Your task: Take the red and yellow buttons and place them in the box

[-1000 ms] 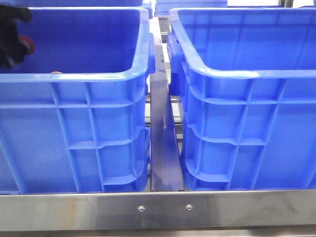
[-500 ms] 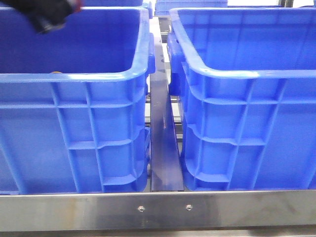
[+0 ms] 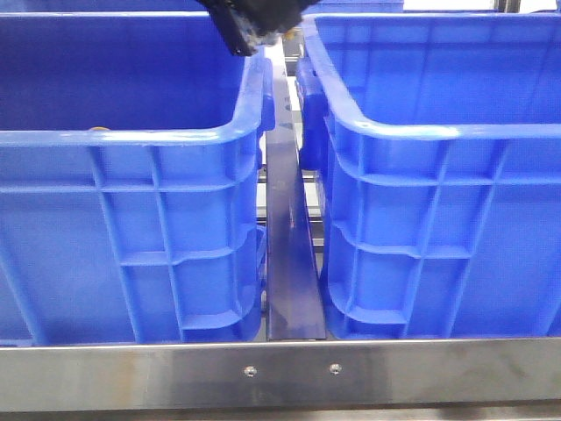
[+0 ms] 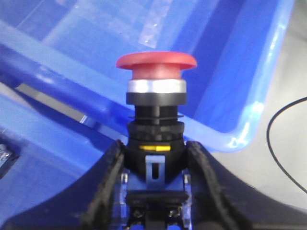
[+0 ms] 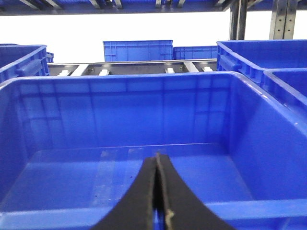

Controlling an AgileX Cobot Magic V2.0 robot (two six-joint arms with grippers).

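Observation:
The red button (image 4: 156, 62), a red domed cap on a silver ring and black body, stands upright between the fingers of my left gripper (image 4: 156, 146), which is shut on its base. In the front view the left gripper (image 3: 250, 31) hangs high at the top, over the gap between the left box (image 3: 131, 138) and the right box (image 3: 438, 132). My right gripper (image 5: 157, 160) is shut on nothing, above the bare floor of a blue box (image 5: 144, 76). The yellow button's top just shows over the front rim of the left box.
A dark metal rail (image 3: 289, 263) runs between the two boxes, with a steel bar (image 3: 280, 373) along the front. More blue boxes (image 5: 138, 50) stand on shelving behind. A black cable (image 4: 288, 143) lies on the grey floor beside a box corner (image 4: 235, 139).
My left gripper has risen out of the left box and travelled right along the top of the front view, from the far left to above the gap between the boxes.

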